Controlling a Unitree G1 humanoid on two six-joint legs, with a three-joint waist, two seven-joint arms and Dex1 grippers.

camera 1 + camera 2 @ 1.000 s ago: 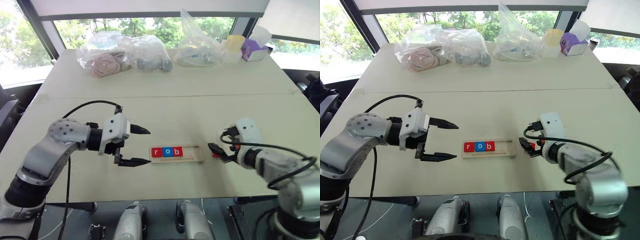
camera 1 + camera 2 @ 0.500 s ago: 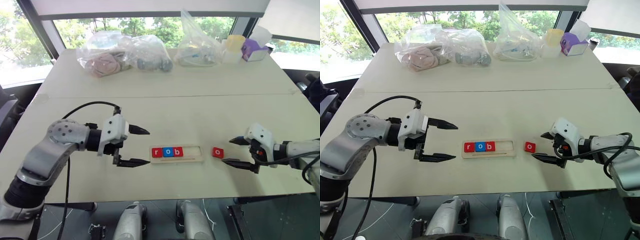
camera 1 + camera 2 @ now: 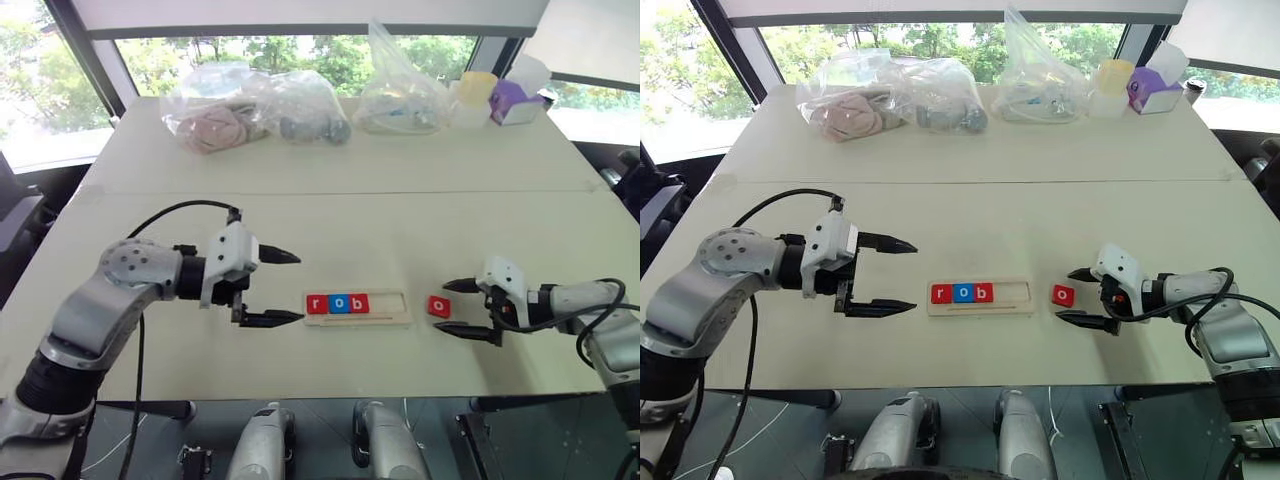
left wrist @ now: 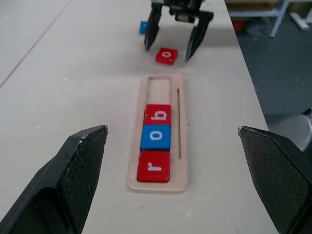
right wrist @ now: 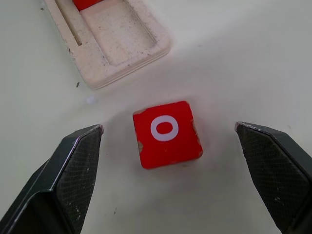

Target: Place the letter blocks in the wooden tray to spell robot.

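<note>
The wooden tray [image 3: 385, 306] lies near the table's front edge. Three letter blocks fill its left end: red "r" [image 3: 316, 304], blue "o" [image 3: 338, 303] and red "b" [image 3: 359, 303]. Its right part is bare. A loose red "o" block [image 5: 167, 134] lies flat on the table just right of the tray. My right gripper [image 3: 441, 306] is open, low over the table, with one fingertip on each side of that block and not touching it. A blue block [image 4: 142, 27] peeks out behind the right gripper. My left gripper [image 3: 298, 288] hovers open to the left of the tray, holding nothing.
Clear plastic bags [image 3: 250, 105] with soft items lie along the far side of the table. A yellow cup [image 3: 474, 90] and a purple box [image 3: 515, 100] stand at the far right. The table's front edge [image 3: 330, 392] runs close below the tray.
My right gripper has turned, swung out to the right and sunk to the table, uncovering the red "o" block, which now lies between its open fingers. The left gripper has stayed put.
</note>
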